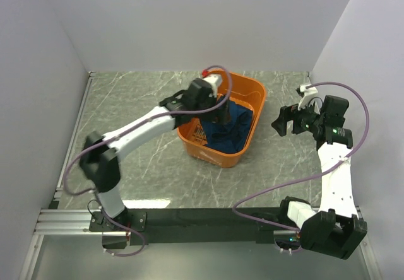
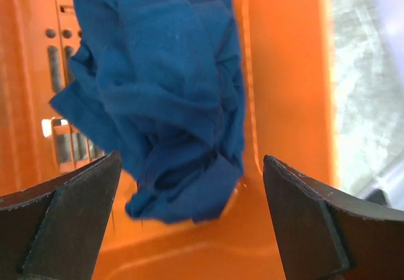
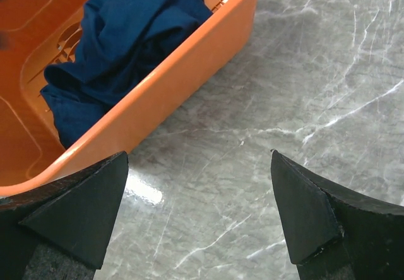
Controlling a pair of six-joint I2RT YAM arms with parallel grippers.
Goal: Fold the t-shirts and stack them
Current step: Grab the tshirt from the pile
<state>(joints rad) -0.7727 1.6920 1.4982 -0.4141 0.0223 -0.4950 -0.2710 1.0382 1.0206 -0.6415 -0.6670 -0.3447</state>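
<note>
Crumpled dark navy t-shirts [image 1: 229,125] lie bunched inside the orange basket [image 1: 247,89]. My left gripper [image 1: 218,78] hangs over the basket's middle, jaws open. In the left wrist view the blue cloth [image 2: 164,97] lies just ahead of the gripper [image 2: 189,166], whose black fingers [image 2: 69,204] hold nothing. My right gripper [image 1: 285,121] hovers open to the right of the basket, above the marble table [image 3: 271,103]. The right wrist view shows the t-shirts [image 3: 120,46] in the basket [image 3: 158,91] at upper left, and that gripper [image 3: 199,160] is empty. No print shows on the cloth.
Grey marble tabletop [image 1: 145,166] surrounds the basket, with white walls on the left, back and right. A small white fitting [image 1: 307,90] sits near the right wall. The arms' bases stand on a dark rail [image 1: 208,220] along the near edge.
</note>
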